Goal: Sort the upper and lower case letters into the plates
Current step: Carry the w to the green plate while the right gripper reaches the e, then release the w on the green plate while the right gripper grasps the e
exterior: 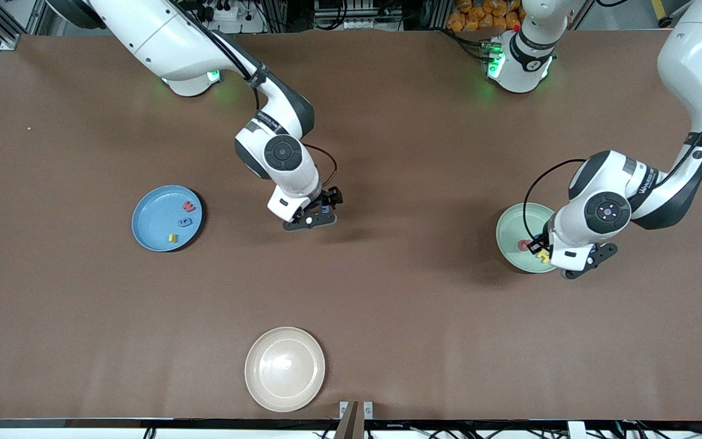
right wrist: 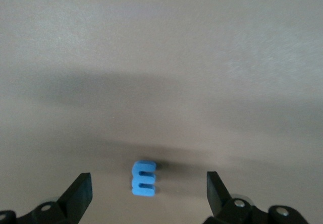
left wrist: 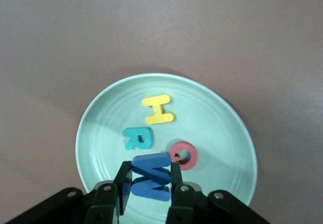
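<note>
Your right gripper [right wrist: 146,196] has its jaws wide open, above the light blue letter [right wrist: 143,177] on the worktop, centred between them. Your left gripper [left wrist: 147,183] pinches the dark blue letter [left wrist: 150,175] over the mint green plate [left wrist: 222,133].

White glossy arm casings, dark grey joint caps, black cables, green base lights, black jaws

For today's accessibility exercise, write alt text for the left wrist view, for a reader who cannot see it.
The left gripper holds a dark blue letter W, its jaws shut on it, over a pale mint green plate on a brown table. On the plate lie a yellow H, a teal R and a red-pink Q.
</note>
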Robot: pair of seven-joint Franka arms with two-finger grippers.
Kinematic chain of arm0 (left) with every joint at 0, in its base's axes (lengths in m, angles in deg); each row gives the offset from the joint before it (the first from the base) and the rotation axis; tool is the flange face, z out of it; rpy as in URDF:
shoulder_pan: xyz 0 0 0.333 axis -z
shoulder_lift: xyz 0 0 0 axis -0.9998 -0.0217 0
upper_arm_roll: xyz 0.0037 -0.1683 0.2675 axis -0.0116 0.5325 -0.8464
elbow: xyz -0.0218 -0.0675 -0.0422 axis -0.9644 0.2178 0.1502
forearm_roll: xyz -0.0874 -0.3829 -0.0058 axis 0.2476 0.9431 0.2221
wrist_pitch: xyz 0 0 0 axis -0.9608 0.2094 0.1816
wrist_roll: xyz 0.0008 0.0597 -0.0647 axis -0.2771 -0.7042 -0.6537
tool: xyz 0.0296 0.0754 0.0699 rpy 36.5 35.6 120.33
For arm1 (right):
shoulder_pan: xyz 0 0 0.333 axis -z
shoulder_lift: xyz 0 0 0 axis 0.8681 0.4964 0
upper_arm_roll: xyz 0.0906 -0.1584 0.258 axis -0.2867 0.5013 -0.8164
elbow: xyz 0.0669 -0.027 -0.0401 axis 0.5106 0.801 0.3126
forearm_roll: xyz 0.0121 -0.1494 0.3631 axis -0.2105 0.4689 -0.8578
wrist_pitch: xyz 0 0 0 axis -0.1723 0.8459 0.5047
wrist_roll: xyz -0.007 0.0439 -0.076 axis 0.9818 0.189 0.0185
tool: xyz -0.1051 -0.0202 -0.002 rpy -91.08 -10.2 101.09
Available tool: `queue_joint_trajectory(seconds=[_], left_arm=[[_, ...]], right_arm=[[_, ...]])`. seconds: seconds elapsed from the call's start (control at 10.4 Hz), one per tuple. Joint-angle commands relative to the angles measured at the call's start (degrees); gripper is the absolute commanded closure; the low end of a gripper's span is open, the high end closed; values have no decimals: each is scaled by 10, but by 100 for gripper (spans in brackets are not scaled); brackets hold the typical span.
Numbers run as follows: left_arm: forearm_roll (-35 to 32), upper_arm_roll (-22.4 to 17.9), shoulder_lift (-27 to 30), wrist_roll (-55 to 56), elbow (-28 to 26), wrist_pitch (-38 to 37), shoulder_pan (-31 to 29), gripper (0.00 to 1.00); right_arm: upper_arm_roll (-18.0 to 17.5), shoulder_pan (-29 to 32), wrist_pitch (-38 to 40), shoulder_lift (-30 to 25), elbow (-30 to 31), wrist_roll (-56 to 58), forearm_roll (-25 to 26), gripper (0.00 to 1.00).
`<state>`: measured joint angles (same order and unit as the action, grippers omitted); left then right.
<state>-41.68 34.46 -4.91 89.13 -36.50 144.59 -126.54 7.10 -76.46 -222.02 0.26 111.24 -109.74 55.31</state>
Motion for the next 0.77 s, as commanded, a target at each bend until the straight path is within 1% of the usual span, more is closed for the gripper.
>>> queue_joint_trajectory(seconds=[0.0, 0.1, 0.19, 0.39, 0.48, 0.58, 0.67], left_arm=[[13, 14, 16, -16, -5, -8, -5, 0], [13, 34, 23, -26, -1, -17, -6, 0], [14, 47, 30, -31, 15, -34, -5, 0], [13, 101, 32, -32, 74, -79, -3, 0], [15, 122, 26, -33, 111, -97, -1, 0], [16, 144, 27, -51, 138, -114, 0, 0], [17, 155, 32, -84, 157, -125, -2, 0]], right_arm=[[-5, -3, -64, 1, 38, -45, 16, 0], [-5, -4, -64, 2, 39, -46, 16, 0], [-5, -6, -64, 9, 41, -59, 16, 0], [-5, -14, -66, 16, 39, -76, 16, 0], [-5, -14, -66, 16, 39, -77, 16, 0], [-5, -14, -69, 22, 39, -77, 18, 0], [-5, -15, -71, 26, 38, -77, 21, 0]])
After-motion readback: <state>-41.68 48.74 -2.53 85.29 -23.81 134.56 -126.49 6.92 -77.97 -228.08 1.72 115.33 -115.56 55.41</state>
